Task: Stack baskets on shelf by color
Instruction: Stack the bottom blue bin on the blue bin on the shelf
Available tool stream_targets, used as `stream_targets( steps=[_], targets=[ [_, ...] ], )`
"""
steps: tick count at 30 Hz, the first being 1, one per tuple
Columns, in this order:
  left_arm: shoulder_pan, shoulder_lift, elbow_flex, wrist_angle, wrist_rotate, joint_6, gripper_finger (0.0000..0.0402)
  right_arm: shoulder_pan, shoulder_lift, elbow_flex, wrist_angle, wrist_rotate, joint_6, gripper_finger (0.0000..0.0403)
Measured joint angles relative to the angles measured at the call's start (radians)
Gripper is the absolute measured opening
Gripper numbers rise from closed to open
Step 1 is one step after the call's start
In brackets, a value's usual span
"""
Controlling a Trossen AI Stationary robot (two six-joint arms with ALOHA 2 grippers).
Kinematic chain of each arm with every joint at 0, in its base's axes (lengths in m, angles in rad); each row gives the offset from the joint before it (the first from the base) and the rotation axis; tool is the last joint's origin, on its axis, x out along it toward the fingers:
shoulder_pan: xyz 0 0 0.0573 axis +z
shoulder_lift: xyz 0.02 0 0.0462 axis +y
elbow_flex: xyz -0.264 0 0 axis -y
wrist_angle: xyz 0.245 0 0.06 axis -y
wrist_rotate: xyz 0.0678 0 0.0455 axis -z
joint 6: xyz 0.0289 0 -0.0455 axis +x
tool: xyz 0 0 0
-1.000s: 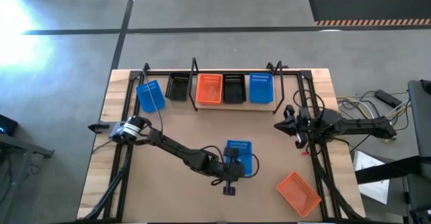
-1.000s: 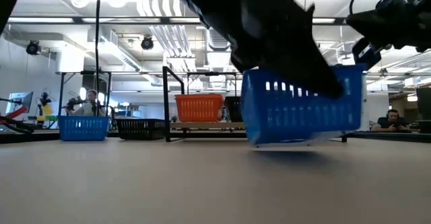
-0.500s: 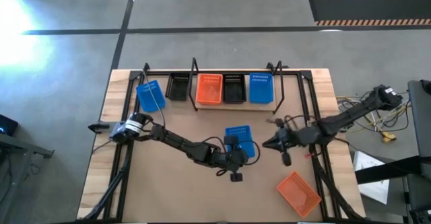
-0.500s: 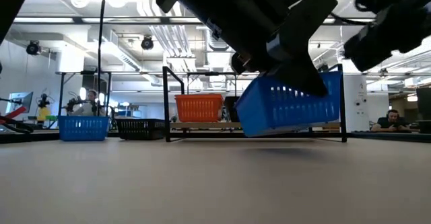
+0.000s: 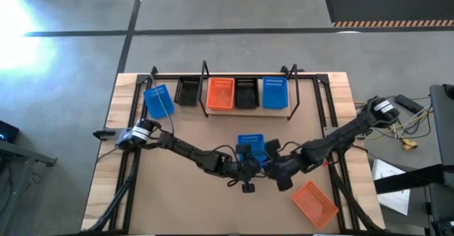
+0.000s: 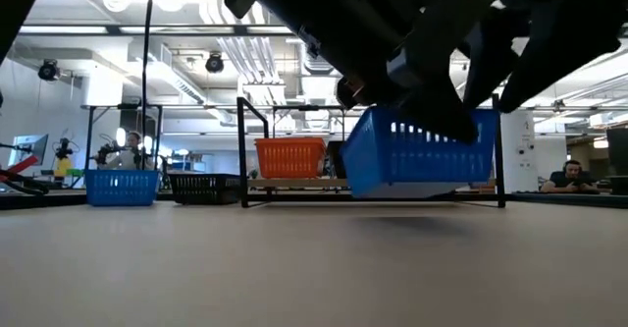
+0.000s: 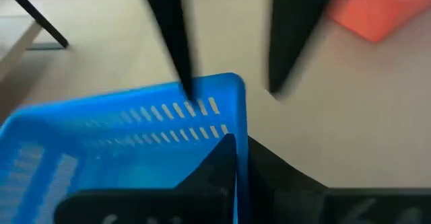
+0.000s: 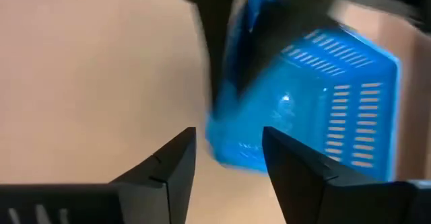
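A blue basket [image 5: 251, 147] hangs over the middle of the table with my left gripper [image 5: 246, 166] shut on it. In the low view the basket [image 6: 412, 155] is clear of the tabletop. My right gripper [image 8: 229, 143] is open at the basket's right side [image 5: 271, 161]; its fingers [image 7: 176, 42] stand by a corner of the rim, and I cannot tell whether they touch it. On the shelf [image 5: 201, 103] at the far edge stand an orange basket, a black one [image 5: 247, 93] and a blue one [image 5: 274, 93]; another black one stands on the table left of the shelf. My left gripper pinches the blue basket's near wall at its rim [image 7: 237, 126], one finger inside the basket and one outside. It comes at the wall from the table's left side. The basket hangs lifted clear of the table, nearly level with its opening up.
Another blue basket [image 5: 158, 100] sits tilted to the left of the shelf. An orange basket [image 5: 314, 202] lies on the table near the right front corner. Black frame rails [image 5: 328, 115] run along both table sides. People sit in the room beyond the table.
My left gripper has raised the blue basket off the table; it tipped as it rose and now hangs nearly level. My right gripper has swung from the table's right edge toward the left and near, up to the blue basket.
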Motion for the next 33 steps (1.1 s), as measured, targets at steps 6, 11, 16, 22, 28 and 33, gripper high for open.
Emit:
stream_targets(
  steps=[6, 11, 16, 22, 28, 33],
  targets=[
    [-0.003, 0.0, -0.009, -0.011, -0.001, 0.0, 0.0, 0.002, 0.109, 0.078, -0.035, -0.011, 0.045, 0.0158],
    [0.0, 0.0, -0.027, -0.012, -0.001, -0.001, 0.0, 0.001, 0.143, 0.087, -0.07, 0.028, 0.104, 0.0132],
    [0.0, 0.0, -0.05, 0.041, -0.003, -0.005, 0.0, 0.0, 0.143, 0.07, -0.052, 0.054, 0.133, 0.0077],
    [-0.001, 0.0, -0.052, 0.048, -0.002, 0.0, 0.0, 0.0, 0.157, 0.034, 0.016, 0.054, 0.113, 0.004],
    [0.0, 0.001, -0.052, 0.049, 0.0, 0.0, 0.0004, 0.001, 0.158, 0.006, 0.047, 0.058, 0.114, 0.0038],
    [0.0, 0.001, -0.052, 0.047, 0.005, 0.006, 0.0051, 0.007, 0.158, 0.004, 0.039, 0.058, 0.114, 0.0015]
  ],
)
